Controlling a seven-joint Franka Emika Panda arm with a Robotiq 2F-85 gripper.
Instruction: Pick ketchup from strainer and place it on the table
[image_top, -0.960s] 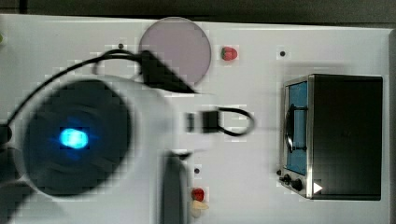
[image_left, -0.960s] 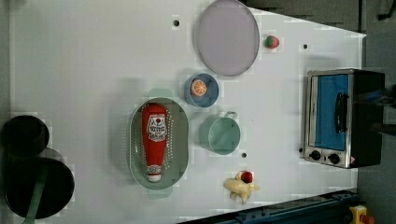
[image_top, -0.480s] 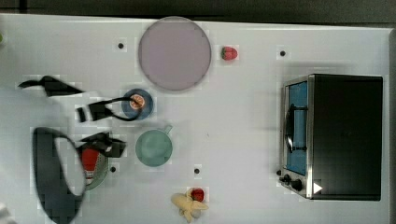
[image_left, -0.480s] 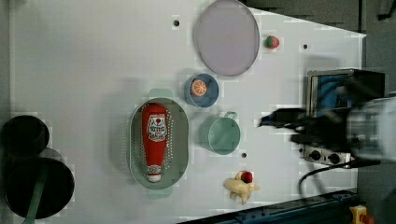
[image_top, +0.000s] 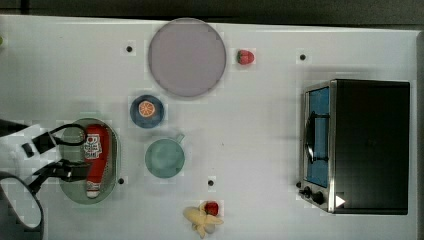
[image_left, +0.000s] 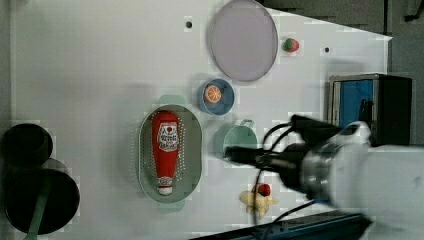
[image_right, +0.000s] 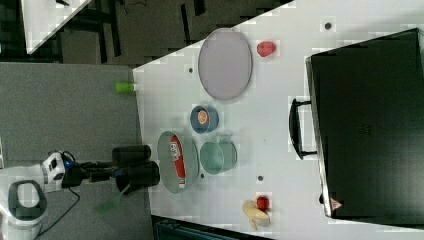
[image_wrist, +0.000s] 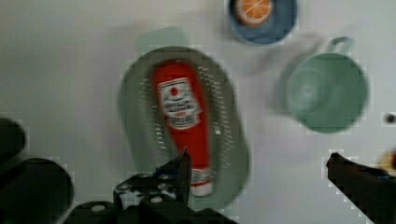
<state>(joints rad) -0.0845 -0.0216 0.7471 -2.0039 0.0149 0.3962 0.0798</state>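
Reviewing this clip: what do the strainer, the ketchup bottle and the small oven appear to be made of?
The strainer looks like matte pale green plastic: uniform colour, moulded holes. The ketchup bottle seems glossy red plastic with a white printed label and white cap; it may be a toy, hard to tell. The oven appears to be dark painted metal with a silvery front frame and a bluish glass-like door.

text: we read none | ketchup (image_wrist: 183, 120) label: red marks, lettering too blurred for us | toaster oven (image_top: 367, 146): small white triangle sign, corner
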